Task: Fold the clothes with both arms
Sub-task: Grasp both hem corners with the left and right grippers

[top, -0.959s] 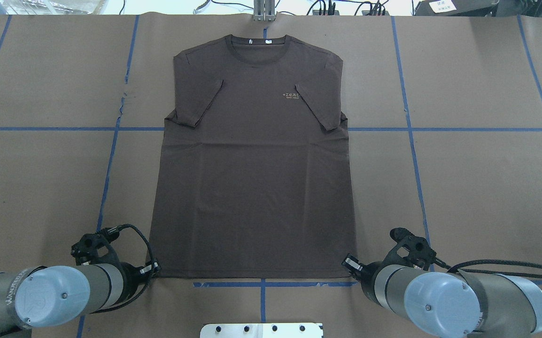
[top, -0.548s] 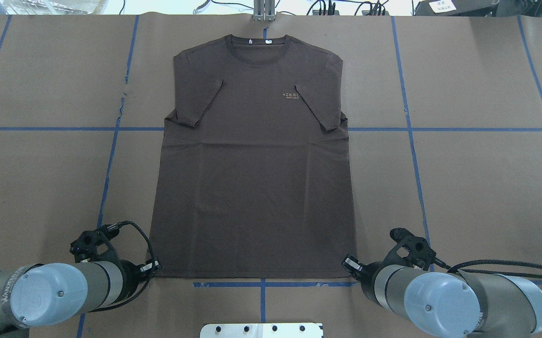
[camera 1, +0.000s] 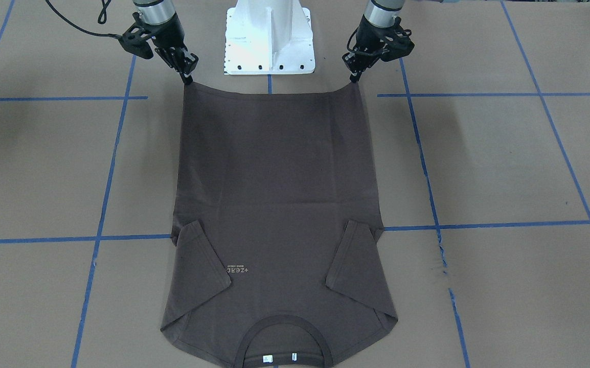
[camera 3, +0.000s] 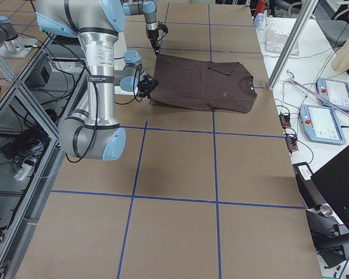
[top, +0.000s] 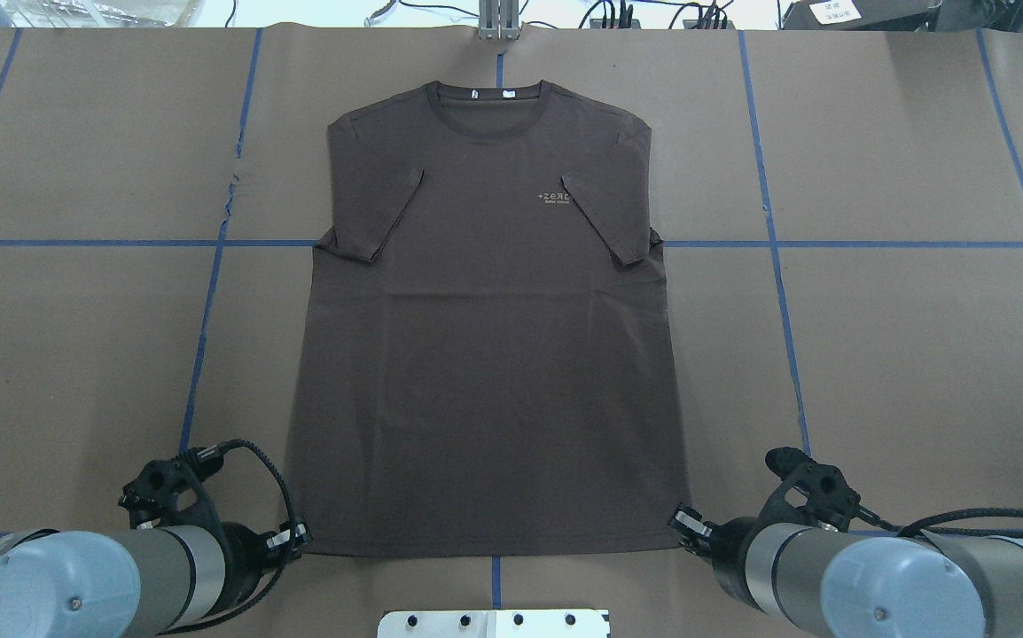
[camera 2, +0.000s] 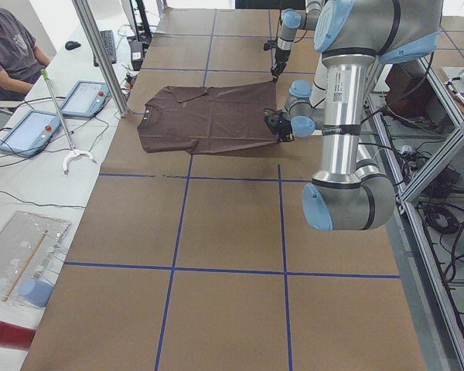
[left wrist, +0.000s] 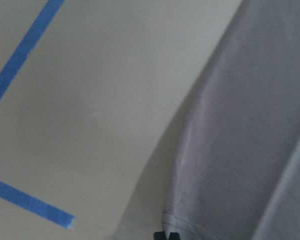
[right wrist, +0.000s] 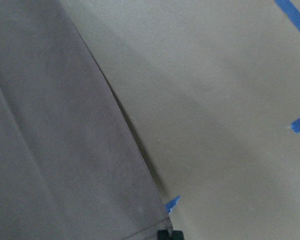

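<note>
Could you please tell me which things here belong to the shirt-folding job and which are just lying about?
Belong to the job:
T-shirt
left pincer, shut on a hem corner
right pincer, shut on the other hem corner

Just lying about:
white base pedestal
touch panels on the side bench
red cylinder

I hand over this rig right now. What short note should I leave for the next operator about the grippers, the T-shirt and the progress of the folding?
Left gripper: shut on one corner of the T-shirt hem.
Right gripper: shut on the other hem corner.
T-shirt: front up on the table, collar on the far side from the robot. The hem corners look slightly raised, and the hem sags between them.
Done: both sleeves lie folded inward on the chest, and both corners are gripped.
Left: probably carry the hem toward the collar, lay it down and release.
</note>
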Controlling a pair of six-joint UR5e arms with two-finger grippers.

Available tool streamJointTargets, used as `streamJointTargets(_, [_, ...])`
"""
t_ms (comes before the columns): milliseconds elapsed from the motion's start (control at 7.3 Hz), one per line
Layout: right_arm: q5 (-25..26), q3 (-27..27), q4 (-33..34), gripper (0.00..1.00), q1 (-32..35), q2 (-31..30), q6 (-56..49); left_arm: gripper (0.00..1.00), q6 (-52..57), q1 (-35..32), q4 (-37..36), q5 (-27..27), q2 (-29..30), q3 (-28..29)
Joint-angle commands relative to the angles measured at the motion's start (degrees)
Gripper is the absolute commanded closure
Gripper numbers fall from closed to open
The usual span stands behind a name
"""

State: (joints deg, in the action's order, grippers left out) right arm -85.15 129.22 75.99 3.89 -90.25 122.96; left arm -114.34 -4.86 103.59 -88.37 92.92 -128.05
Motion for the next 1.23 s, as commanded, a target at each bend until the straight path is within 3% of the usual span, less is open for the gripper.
streamJointTargets(0, [-2.46,6.90,-0.05,1.00,-1.96,-4.92,0.09,1.00,-2.62,5.38,-8.19,-0.22,0.15,-8.50])
streamJointTargets(274, [-2.65,7.71,0.04,1.00,4.33,-4.24,-0.17,1.00,-2.41,3.03,-8.93,-0.31,1.29,-8.72])
streamJointTargets(411, [-2.74,6.58,0.13,1.00,7.15,-3.19,-1.04,1.00,3.71,-3.42,-9.02,-0.31,4.78,-7.67])
streamJointTargets(822, [-5.54,-9.10,2.14,1.00,20.15,11.81,-14.36,1.00,16.67,-20.06,-10.17,-4.09,18.40,10.82])
streamJointTargets(1096, [-8.78,-23.50,2.06,1.00,30.42,23.92,-20.45,1.00,24.58,-29.02,-6.24,-4.79,22.82,20.77])
